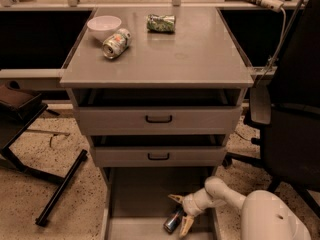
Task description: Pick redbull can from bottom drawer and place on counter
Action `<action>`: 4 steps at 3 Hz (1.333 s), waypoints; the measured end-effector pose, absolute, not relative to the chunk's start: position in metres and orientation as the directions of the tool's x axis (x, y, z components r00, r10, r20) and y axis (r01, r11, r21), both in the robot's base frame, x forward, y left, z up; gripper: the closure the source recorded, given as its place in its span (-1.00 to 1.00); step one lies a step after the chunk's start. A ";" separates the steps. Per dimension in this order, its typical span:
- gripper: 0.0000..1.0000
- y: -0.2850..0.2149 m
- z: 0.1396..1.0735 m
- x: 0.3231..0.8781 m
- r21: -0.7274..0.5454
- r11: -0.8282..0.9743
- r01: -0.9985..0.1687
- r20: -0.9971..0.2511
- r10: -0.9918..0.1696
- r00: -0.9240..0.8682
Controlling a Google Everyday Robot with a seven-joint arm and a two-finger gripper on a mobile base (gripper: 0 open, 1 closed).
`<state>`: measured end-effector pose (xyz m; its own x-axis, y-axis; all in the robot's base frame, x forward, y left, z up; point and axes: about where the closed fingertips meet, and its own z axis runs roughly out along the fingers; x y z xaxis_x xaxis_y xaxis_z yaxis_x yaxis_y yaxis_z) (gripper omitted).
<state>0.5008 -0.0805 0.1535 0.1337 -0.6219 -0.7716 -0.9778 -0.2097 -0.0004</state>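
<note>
Gripper is down inside the bottom drawer, which stands pulled out at the foot of the cabinet. I see the white arm reaching in from the right. The jaws are spread wide, one finger pointing toward the back of the drawer and the other toward the front. The redbull can lies tipped on the drawer floor, near the front right. It sits at the mouth of the jaws, close against the front finger. I cannot tell whether either finger touches it, and the jaws are not closed on it.

Above, the middle drawer and the top drawer are each slightly open, each with a black handle. On the counter, I see a white bowl at the back left. A wider can lies on its side just beside the bowl. A green can lies on its side near the back middle, apart from both. A dark chair stands to the right of the cabinet.
</note>
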 end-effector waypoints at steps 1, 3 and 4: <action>-1.00 -0.079 0.145 0.509 0.007 -0.216 -0.976 -0.753 -0.644 0.137; -1.00 -0.078 0.127 0.518 0.035 -0.248 -0.968 -0.731 -0.667 0.145; -0.63 -0.078 0.126 0.518 0.035 -0.248 -0.968 -0.731 -0.667 0.145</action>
